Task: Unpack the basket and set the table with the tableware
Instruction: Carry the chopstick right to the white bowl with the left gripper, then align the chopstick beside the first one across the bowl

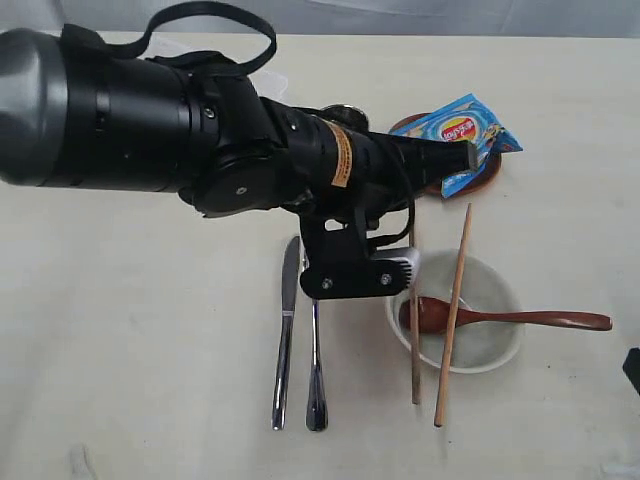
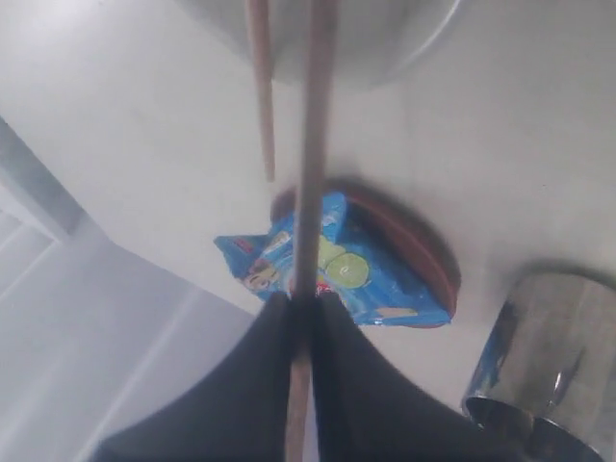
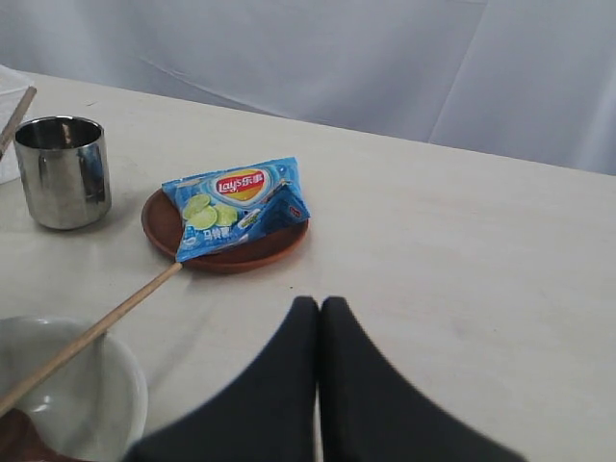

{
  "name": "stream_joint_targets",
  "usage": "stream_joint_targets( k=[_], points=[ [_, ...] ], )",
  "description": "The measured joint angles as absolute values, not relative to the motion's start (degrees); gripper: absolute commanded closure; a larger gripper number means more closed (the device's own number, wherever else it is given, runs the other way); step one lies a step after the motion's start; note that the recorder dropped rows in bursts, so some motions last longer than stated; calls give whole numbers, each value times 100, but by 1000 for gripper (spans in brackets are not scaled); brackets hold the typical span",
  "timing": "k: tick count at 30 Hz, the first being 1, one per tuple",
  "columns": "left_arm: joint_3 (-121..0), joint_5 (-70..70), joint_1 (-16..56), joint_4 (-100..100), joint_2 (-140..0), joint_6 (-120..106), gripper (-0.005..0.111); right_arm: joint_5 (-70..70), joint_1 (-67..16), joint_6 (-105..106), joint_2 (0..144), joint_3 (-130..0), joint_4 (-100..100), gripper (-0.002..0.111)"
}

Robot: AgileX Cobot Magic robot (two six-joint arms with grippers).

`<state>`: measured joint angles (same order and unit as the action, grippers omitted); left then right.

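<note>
While the left gripper [image 2: 306, 303] clamps one chopstick [image 1: 414, 340] at the bowl's [image 1: 490, 355] nine o'clock side, the right gripper [image 3: 320, 318] sits closed — empty. Knife [image 1: 287, 330], fork [image 1: 316, 380], spoon [image 1: 540, 319] and the plate [image 3: 241, 258] at twelve o'clock look laid — this chopstick is not yet released.

The left arm [image 1: 250, 150] reaches across, wrist bent downward, left gripper [image 2: 303, 306] pinched on one chopstick [image 2: 310, 192] — the right gripper [image 3: 320, 322] hangs clear, jaws pressed together, empty.

The blue chips bag [image 3: 238, 204] carries a red-and-yellow "Lay's" logo.
</note>
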<state>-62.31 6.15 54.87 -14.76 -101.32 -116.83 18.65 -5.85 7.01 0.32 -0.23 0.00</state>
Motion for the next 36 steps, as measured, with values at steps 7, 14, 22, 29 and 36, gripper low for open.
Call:
stream_joint_targets(
  k=[7,14,22,29,36],
  points=[
    [-6231,601,5525,-1476,-10191,-11723,107,1865,-585,701,32,-23,0,108],
    [-6231,461,5525,-1476,-10341,-11723,107,1865,-585,701,32,-23,0,108],
    [-6231,107,5561,-1476,-10644,-11662,107,1865,-585,701,32,-23,0,108],
    [-6231,-109,5575,-1476,-10906,-11520,107,1865,-585,701,32,-23,0,108],
    [-6231,-364,5575,-1476,-11098,-11407,107,1865,-585,701,32,-23,0,108]
  ],
)
